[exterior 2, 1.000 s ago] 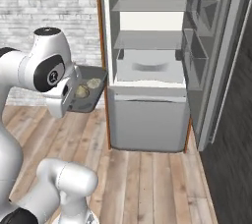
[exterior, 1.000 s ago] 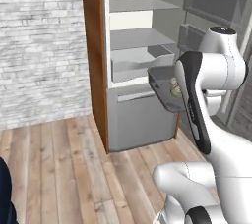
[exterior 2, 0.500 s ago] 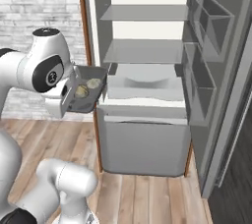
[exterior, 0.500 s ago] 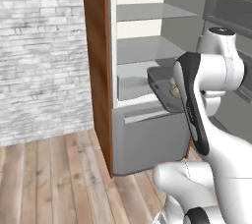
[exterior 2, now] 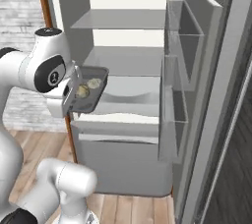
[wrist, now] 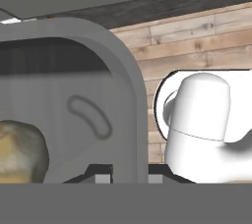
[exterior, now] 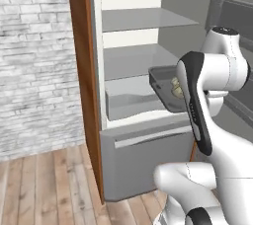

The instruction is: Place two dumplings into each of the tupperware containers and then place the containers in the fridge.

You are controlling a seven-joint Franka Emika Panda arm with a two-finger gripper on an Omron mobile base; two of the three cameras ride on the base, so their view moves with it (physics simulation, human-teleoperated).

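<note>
Smoky grey translucent plastic forms the shallow rectangular container [exterior 2: 87, 94] that is carried at the gripper [wrist: 129, 175], whose two dark finger tips are drawn close together on the container's rounded rim, one inside the wall and one outside it. The box is held just ahead of the tool, level with the lower grey shelf [exterior: 129, 99] of the tall open fridge [exterior 2: 125, 70] with its wood-brown side edge [exterior: 84, 81], and it is judged to hang in front of that shelf, not yet set on it. Two small roundish beige-tan dumplings [exterior 2: 82, 91] with olive-brown shading are seen lying inside the box, near the wall nearest the tool; in the hand view one of them [wrist: 19, 152] is pressed against the lower corner. Trouble is most likely to come from the thin pinch on a single rim: if the box is tilted or jolted during the reach forward, it could be levered out of the fingers, or the dumplings could be rolled over the low wall. The far edge of the box could also be caught on the shelf's front lip, or on the clear door bins [exterior 2: 179, 70] to the tool's right, if the approach is made too low or too wide. The wide grey drawer [exterior: 148, 162] is passed well beneath the tool.
</note>
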